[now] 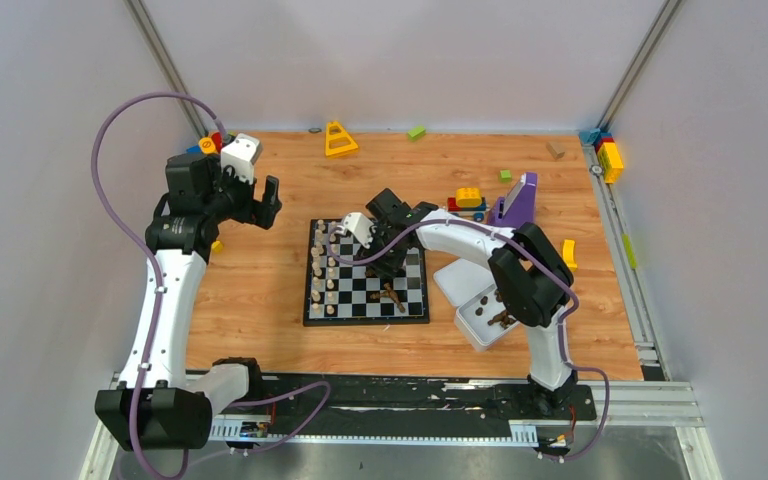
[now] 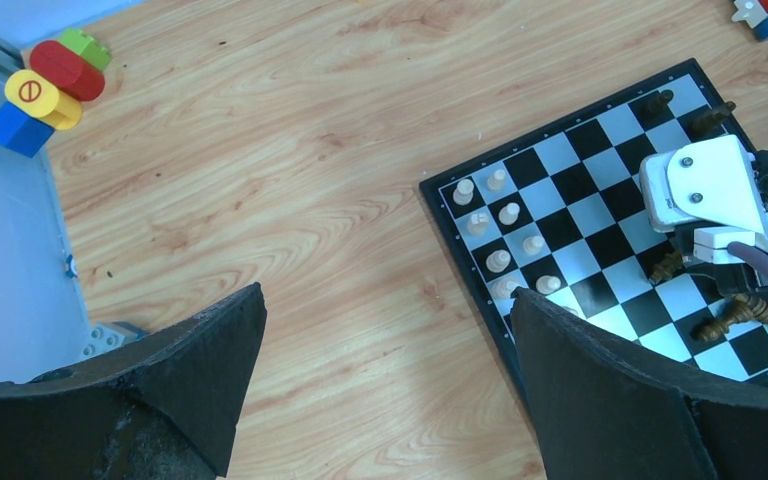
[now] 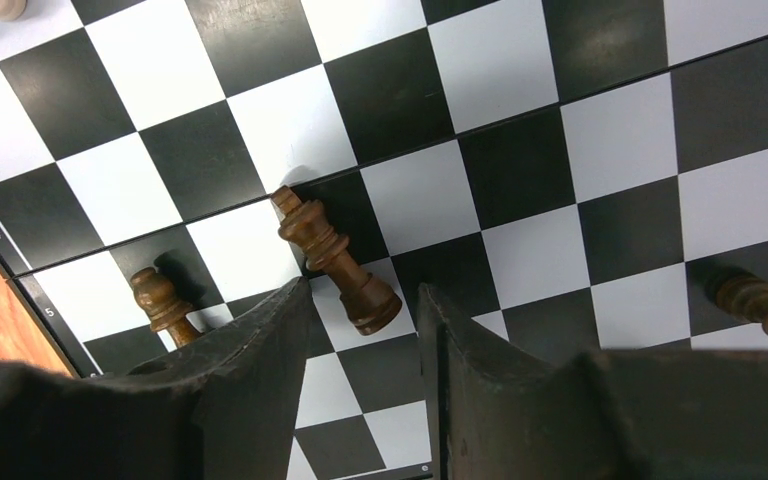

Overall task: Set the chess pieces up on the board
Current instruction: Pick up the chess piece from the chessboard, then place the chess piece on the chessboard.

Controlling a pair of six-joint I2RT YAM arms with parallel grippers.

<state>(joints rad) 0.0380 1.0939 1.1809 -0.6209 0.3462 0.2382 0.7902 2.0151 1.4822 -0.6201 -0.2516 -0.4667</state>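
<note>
The board [image 1: 365,321] lies at the centre of the table [image 1: 260,300]. Two files of standing pieces [image 1: 323,270] line its left edge; fallen pieces [image 1: 393,295] lie toward its near right corner. The right gripper [image 1: 390,272] hangs over the board's right half, the base of one piece [image 3: 335,262] between its fingertips. The tray [image 1: 472,332] sits just right of the board, loose pieces [image 1: 500,318] in it. The left gripper [image 1: 268,205] hangs beyond the board's far left corner. Left blocks [image 1: 210,143] and right blocks [image 1: 610,158] occupy the table's far corners. A triangular frame stands at its far edge.
</note>
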